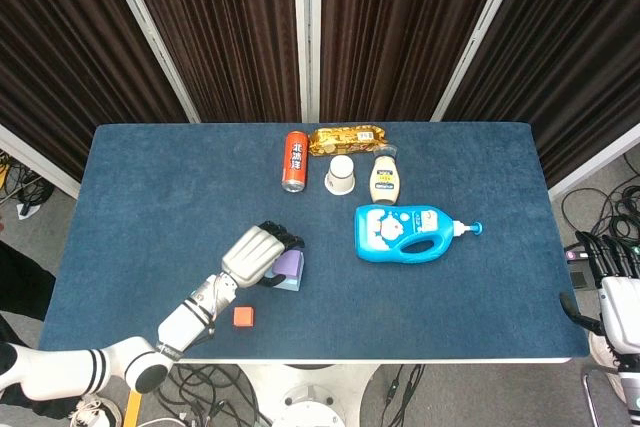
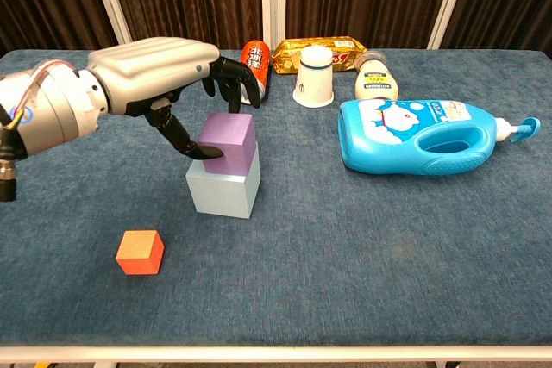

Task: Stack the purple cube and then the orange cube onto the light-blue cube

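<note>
The purple cube [image 2: 229, 140] sits on top of the light-blue cube [image 2: 223, 191], shifted a little toward its right side. My left hand [image 2: 159, 75] grips the purple cube from the left, thumb on its near face and fingers behind it. In the head view the left hand [image 1: 254, 255] covers part of the purple cube [image 1: 290, 263] and the light-blue cube [image 1: 292, 284]. The orange cube [image 2: 141, 252] lies alone on the table near the front edge, left of the stack, also visible as the orange cube [image 1: 243, 317]. My right hand [image 1: 610, 265] hangs off the table's right side, holding nothing, fingers apart.
Behind the stack stand a red can [image 2: 254, 62], a snack packet [image 2: 318, 47], an upturned white cup [image 2: 315, 76] and a small sauce bottle [image 2: 375, 80]. A big blue detergent bottle [image 2: 418, 136] lies on its side to the right.
</note>
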Controlling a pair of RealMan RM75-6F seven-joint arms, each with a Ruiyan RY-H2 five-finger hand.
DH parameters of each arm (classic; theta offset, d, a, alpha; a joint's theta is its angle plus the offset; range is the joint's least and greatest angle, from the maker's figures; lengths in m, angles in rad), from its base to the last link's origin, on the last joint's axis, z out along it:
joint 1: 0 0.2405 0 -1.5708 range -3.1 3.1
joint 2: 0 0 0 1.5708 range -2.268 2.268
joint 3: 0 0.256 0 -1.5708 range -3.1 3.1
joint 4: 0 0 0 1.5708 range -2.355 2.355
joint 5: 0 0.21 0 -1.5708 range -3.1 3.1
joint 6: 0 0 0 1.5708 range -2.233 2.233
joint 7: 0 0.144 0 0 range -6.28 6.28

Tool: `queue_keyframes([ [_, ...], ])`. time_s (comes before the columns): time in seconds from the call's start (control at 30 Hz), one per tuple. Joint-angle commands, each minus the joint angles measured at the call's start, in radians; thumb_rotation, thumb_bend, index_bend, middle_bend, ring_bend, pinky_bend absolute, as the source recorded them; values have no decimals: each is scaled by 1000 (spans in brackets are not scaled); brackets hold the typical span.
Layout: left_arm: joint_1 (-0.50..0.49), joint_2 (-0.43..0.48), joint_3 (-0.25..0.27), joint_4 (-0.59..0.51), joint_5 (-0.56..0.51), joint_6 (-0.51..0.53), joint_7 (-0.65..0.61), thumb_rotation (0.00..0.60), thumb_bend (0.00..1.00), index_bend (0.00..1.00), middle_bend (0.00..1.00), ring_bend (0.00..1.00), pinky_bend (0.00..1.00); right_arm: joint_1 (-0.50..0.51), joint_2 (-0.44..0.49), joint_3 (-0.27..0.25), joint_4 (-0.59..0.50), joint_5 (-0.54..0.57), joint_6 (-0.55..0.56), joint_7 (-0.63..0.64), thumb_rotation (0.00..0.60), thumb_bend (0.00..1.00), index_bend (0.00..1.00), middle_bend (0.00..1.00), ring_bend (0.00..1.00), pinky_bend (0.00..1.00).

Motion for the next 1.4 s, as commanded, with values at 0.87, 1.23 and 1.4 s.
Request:
queue_keyframes([
  [0.87,71,166,30,-115,-47,44,-16,600,207,239,371,255,264,4,16,1,-5,6,-12,24,600,232,39,87,0,0],
  [1.23,218,264,122,-160,-37,136,-126,600,201,239,421,256,266,7,12,-1,-8,9,-19,5,600,233,39,87,0,0],
  [1.4,272,247,159,-166,-10,165,-177,600,190,240,439,263,268,9,6,-2,-8,14,-24,-8,600,232,39,87,0,0],
])
